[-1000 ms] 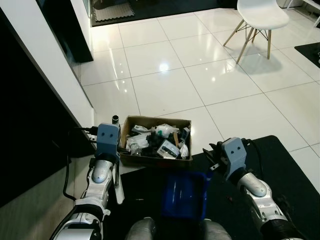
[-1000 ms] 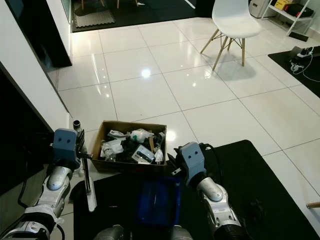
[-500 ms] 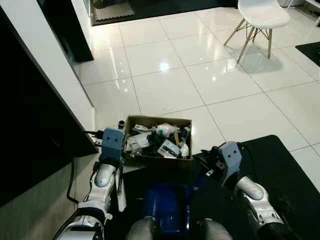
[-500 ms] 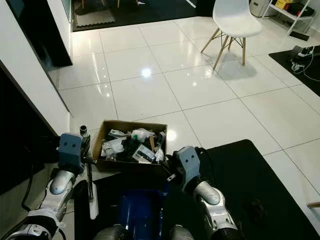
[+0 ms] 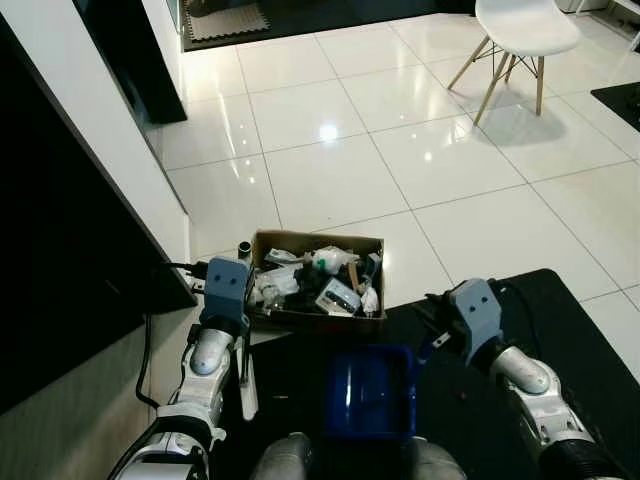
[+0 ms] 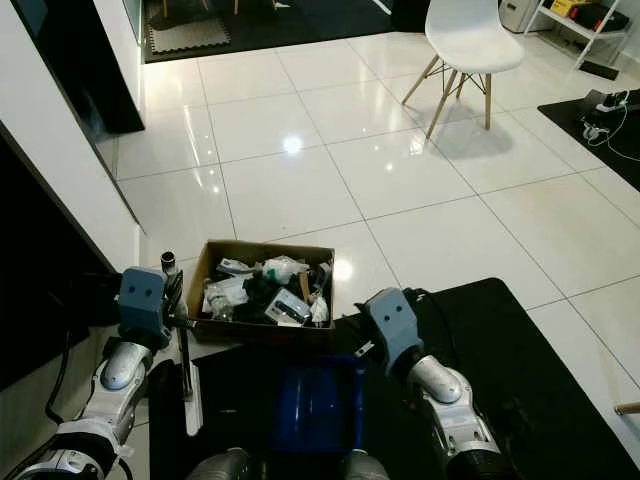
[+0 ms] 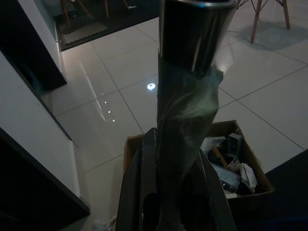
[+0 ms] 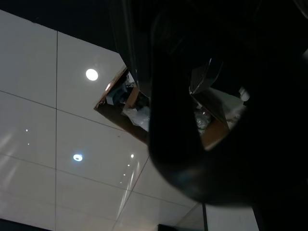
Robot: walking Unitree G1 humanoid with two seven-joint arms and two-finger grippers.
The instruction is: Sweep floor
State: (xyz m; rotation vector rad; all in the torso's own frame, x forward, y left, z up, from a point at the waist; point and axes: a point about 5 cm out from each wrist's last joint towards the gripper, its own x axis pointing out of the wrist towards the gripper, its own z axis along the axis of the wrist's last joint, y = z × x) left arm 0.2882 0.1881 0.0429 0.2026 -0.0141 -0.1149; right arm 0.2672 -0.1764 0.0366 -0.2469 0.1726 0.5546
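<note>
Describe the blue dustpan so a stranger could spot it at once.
Start at the black mat on the white tiled floor, nearest the robot. A cardboard box full of litter sits at the mat's far edge, and the dustpan is just this side of it, by the right hand. It is the one bright blue thing there.

A cardboard box (image 5: 315,285) heaped with litter stands directly ahead, close between both arms, with a blue dustpan (image 5: 370,392) just this side of it on the black mat (image 5: 540,310). A dark wall unit (image 5: 60,260) hems in the left side. Beyond the box the white tiled floor (image 5: 340,150) lies open as far as a white chair (image 5: 520,40).
</note>
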